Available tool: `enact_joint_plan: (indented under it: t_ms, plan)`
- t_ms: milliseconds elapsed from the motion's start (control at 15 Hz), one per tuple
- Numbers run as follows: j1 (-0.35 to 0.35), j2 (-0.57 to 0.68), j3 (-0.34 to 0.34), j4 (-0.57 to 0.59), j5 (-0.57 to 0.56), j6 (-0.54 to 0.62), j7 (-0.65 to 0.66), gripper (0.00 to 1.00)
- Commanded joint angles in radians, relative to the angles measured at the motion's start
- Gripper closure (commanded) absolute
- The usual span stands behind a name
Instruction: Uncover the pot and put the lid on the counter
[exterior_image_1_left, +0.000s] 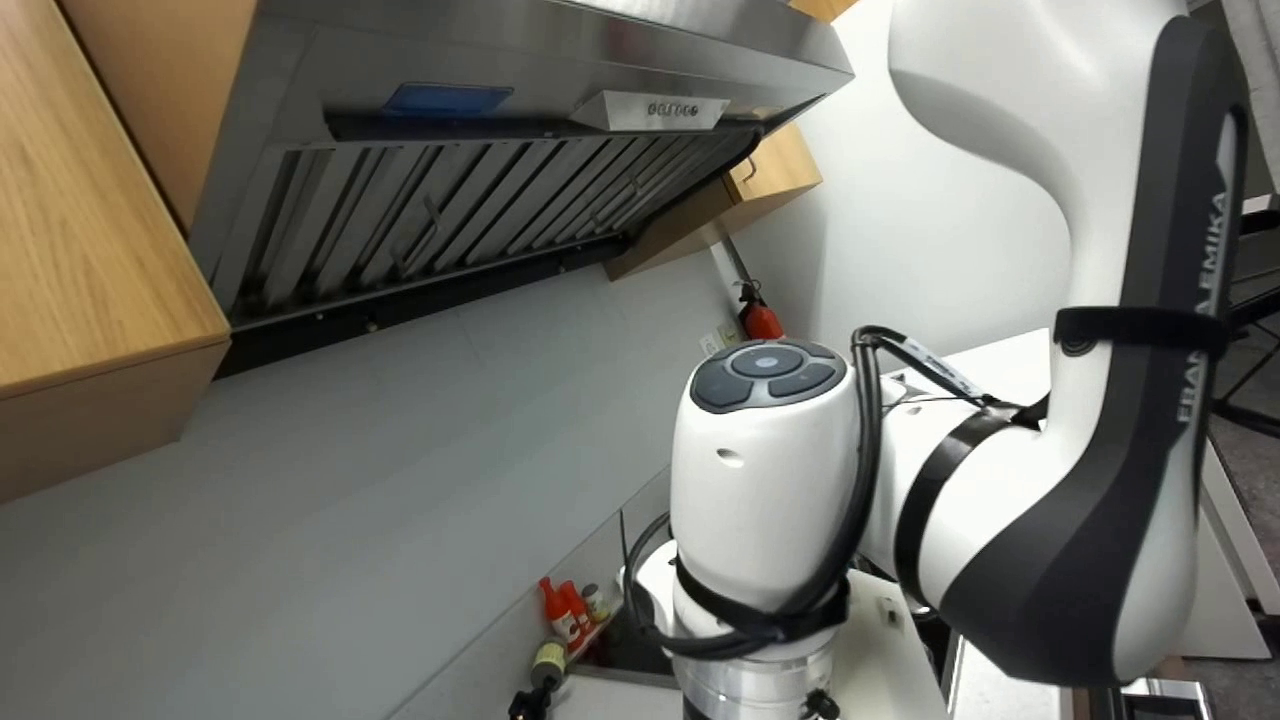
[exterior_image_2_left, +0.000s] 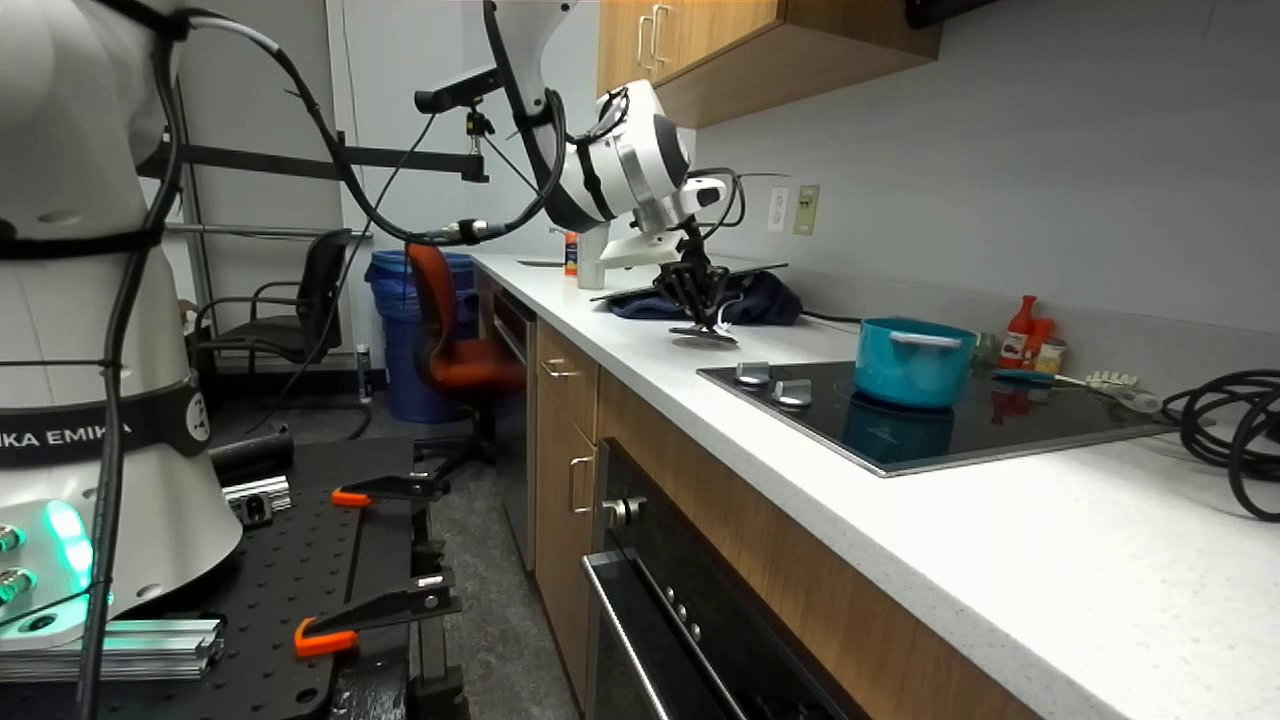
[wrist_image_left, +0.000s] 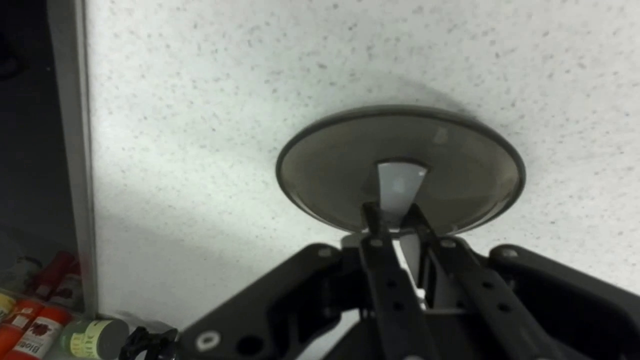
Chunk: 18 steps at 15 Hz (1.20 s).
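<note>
The teal-blue pot (exterior_image_2_left: 912, 365) stands uncovered on the black cooktop in an exterior view. My gripper (exterior_image_2_left: 712, 312) is down at the white counter (exterior_image_2_left: 960, 545), beyond the cooktop's knobs. It holds the round lid (exterior_image_2_left: 703, 334) flat, at or just above the surface; I cannot tell if it touches. In the wrist view the fingers of the gripper (wrist_image_left: 392, 215) are closed on both sides of the grey handle of the dark glass lid (wrist_image_left: 465, 165), over the speckled counter (wrist_image_left: 200, 125). The gripper, lid and pot do not show in the remaining exterior view.
The cooktop (exterior_image_2_left: 820, 410) carries utensils (exterior_image_2_left: 1090, 382). Red bottles (exterior_image_2_left: 1018, 335) stand behind it. A dark cloth (exterior_image_2_left: 755, 298) with a flat dark object lies behind the gripper. Black cables (exterior_image_2_left: 1240, 425) lie at the right end. The cooktop edge (wrist_image_left: 75, 150) borders the wrist view's left.
</note>
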<state>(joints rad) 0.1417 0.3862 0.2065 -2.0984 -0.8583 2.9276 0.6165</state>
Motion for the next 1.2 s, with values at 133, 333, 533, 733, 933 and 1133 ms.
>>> enact_joint_plan:
  t_ms: [133, 333, 533, 733, 933, 1133]
  plan:
    - [-0.011, -0.058, 0.003, -0.079, -0.001, -0.013, -0.021, 0.47]
    - [-0.013, -0.069, -0.009, -0.09, -0.004, -0.015, -0.012, 0.24]
    - [-0.011, -0.084, -0.043, -0.083, -0.016, -0.022, 0.012, 0.02]
    - [-0.004, -0.11, -0.091, -0.077, -0.03, -0.031, 0.036, 0.0]
    - [-0.007, -0.135, -0.14, -0.072, -0.024, -0.044, 0.055, 0.0]
    - [-0.006, -0.156, -0.188, -0.065, -0.021, -0.06, 0.088, 0.0]
